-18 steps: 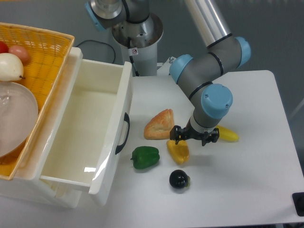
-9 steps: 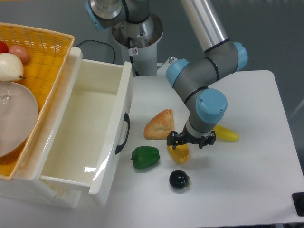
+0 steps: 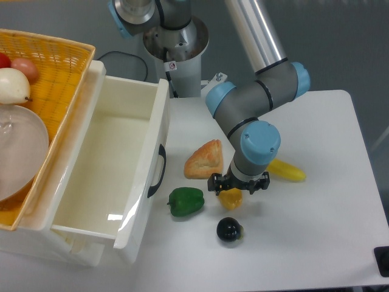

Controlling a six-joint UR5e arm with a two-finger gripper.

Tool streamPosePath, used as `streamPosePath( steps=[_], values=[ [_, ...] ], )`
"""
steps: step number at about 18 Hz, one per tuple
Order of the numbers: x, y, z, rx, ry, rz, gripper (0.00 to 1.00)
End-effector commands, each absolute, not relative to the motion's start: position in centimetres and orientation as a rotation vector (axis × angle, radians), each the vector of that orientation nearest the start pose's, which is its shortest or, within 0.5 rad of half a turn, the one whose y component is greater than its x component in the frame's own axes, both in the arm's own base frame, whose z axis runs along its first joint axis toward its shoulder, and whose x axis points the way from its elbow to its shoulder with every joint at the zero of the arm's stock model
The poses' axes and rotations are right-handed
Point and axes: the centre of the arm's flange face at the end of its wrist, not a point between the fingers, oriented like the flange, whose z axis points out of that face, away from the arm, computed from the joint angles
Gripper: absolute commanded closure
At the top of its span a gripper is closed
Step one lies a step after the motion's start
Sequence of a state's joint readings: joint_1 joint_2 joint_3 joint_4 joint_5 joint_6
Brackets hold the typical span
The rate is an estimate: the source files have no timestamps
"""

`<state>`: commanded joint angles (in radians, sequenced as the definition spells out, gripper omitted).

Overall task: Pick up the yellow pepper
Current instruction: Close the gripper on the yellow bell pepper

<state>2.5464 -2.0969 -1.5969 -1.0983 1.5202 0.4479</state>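
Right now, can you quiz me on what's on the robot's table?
1. True or false: the yellow pepper lies inside the open white drawer.
2. Which thing lies nearest the front edge of the table? A) the green pepper B) the small black fruit C) the banana
3. Fill in: the gripper sits right above the ______ pepper.

Key: 1 false, it lies on the table. 2 B. 3 yellow.
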Motion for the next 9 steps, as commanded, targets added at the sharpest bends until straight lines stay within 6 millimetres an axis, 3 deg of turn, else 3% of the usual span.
streamPosePath(
  steps=[6, 9],
  values=[
    [-44.9, 47.9, 20.9, -3.103, -0.803, -0.102, 0.00],
    [-44.4, 48.3, 20.5, -3.137, -0.786, -0.068, 0.20]
  ],
)
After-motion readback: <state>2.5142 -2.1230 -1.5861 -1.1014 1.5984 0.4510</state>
